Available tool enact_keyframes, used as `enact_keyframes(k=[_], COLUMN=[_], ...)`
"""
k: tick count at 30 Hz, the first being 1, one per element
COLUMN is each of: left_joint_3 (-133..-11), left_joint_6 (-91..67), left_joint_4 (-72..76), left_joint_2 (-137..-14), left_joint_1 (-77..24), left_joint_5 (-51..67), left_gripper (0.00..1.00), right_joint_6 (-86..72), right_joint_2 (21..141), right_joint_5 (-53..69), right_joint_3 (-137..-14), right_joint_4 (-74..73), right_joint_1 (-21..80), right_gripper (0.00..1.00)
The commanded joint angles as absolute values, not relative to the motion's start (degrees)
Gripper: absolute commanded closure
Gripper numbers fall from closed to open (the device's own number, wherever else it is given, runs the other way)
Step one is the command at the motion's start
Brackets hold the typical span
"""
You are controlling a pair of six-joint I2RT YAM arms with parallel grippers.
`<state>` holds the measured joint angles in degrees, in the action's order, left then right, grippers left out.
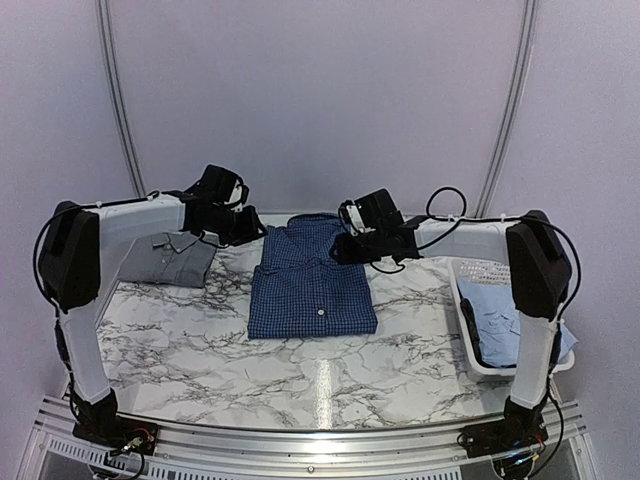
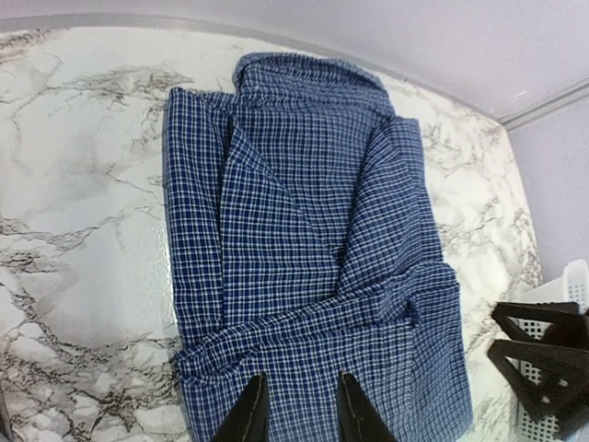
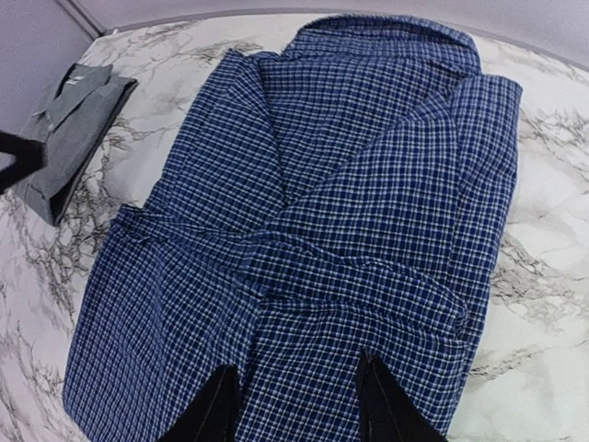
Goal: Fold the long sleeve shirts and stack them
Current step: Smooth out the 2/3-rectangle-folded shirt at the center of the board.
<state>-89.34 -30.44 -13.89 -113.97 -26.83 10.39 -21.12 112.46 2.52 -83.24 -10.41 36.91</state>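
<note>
The grey shirt point(image 1: 170, 255) lies folded at the far left of the marble worktop point(image 1: 200, 340), collar toward the back wall. Just to its right the left hand point(image 1: 235, 225) hangs over the far left corner of the check shirt point(image 1: 312, 280). In the left wrist view its fingers point(image 2: 250, 414) stand a little apart above the cloth. The shirt lies flat in the gap between them, and nothing is gripped.

The check shirt sits folded in the middle of the worktop, a neat rectangle with the collar at the far end and the sleeves tucked across the body. It lies apart from the grey shirt, with bare marble between them.

The right hand point(image 1: 345, 245) hovers over the check shirt's far right corner. From its own wrist camera the fingers point(image 3: 216, 410) are spread wider than the left hand's, with flat cloth showing between them and nothing held.

At the right edge stands a white basket point(image 1: 465, 320). The light blue shirt point(image 1: 500, 305) lies loose inside it, partly hidden behind the right arm.
</note>
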Motion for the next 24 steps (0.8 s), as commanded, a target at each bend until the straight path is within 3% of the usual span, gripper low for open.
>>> enact_keyframes(k=[1, 11, 19, 24], left_joint_3=[-81.92, -63.36, -62.45, -65.7], left_joint_6=[-30.86, -34.23, -35.49, -35.87], left_joint_4=[-15.45, -9.98, -7.98, -8.0], left_joint_2=[-106.41, -95.27, -95.05, -98.95], left_joint_1=[-26.63, -26.89, -28.55, -30.26], left_joint_5=[9.33, 10.53, 12.13, 10.12], left_gripper=[0.72, 0.72, 0.73, 0.74], right_joint_6=[-19.7, -19.57, -21.35, -24.49], right_joint_2=[116.08, 121.17, 122.92, 120.29], right_joint_5=[-1.4, -2.3, -2.88, 5.73], right_joint_3=[-86.46, -93.61, -94.83, -89.95], right_joint_4=[-14.2, -16.09, -16.33, -11.65], right_joint_1=[36.93, 39.87, 39.9, 37.98], right_gripper=[0.58, 0.56, 0.83, 0.95])
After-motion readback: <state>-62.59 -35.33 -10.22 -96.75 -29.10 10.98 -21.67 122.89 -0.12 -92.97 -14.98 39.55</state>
